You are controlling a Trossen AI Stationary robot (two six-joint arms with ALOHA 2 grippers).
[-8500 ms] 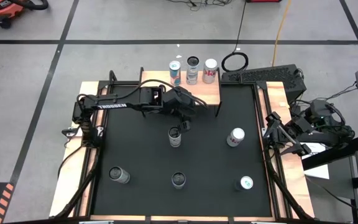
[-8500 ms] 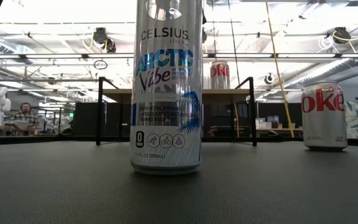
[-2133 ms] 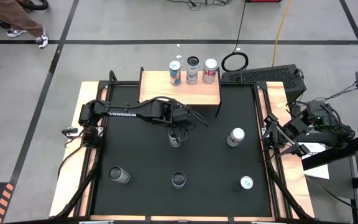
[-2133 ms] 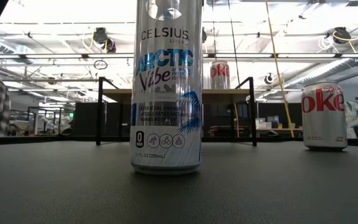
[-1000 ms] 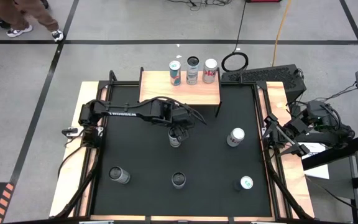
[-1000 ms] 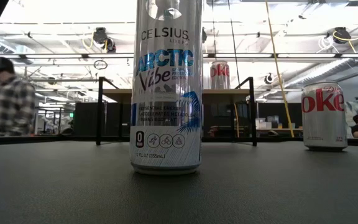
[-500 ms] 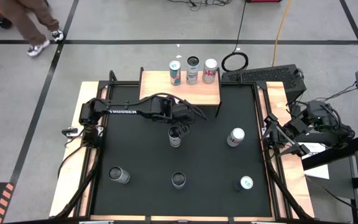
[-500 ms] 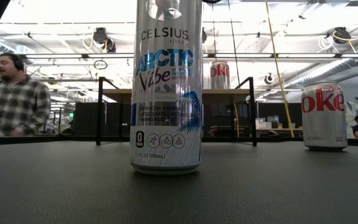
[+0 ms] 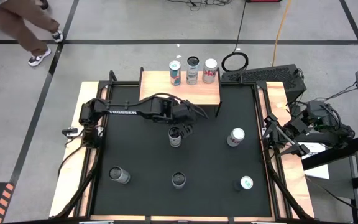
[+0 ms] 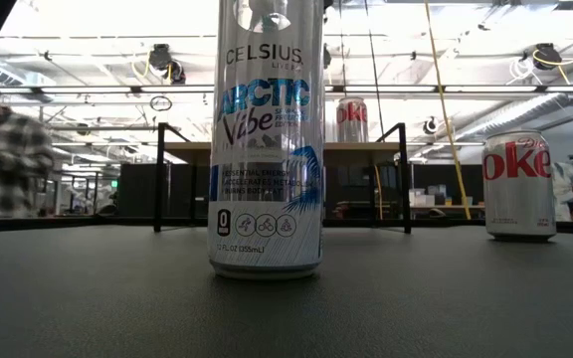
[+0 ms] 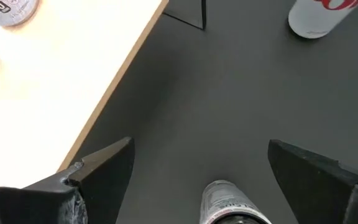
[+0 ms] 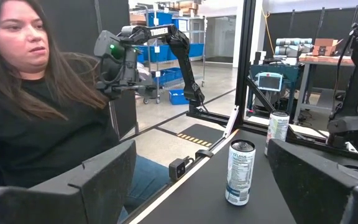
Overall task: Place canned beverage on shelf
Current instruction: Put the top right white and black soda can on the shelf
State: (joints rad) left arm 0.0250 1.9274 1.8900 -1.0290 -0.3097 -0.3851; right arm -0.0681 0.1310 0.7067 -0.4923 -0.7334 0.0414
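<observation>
A slim silver can [image 9: 175, 138] stands upright on the black table top, near its middle. My left gripper [image 9: 181, 128] hangs open just above it. In the left wrist view its fingers [image 11: 201, 146] stand wide on either side of the can's top [image 11: 229, 202] without touching it. The shelf [image 9: 180, 90], a light-wood board on thin black legs [image 10: 159, 179], stands at the table's far edge. Three cans [image 9: 192, 70] stand in a row along its far side. My right gripper [image 9: 277, 133] waits open at the table's right edge [image 12: 201, 146].
Other upright cans stand on the table: a red-and-white one [image 9: 235, 137] at the right, one near left [image 9: 119, 175], one near middle [image 9: 178, 180], one near right [image 9: 245, 183]. The near part of the shelf board [image 11: 73, 68] is bare. A person walks past, far left [image 9: 23, 25].
</observation>
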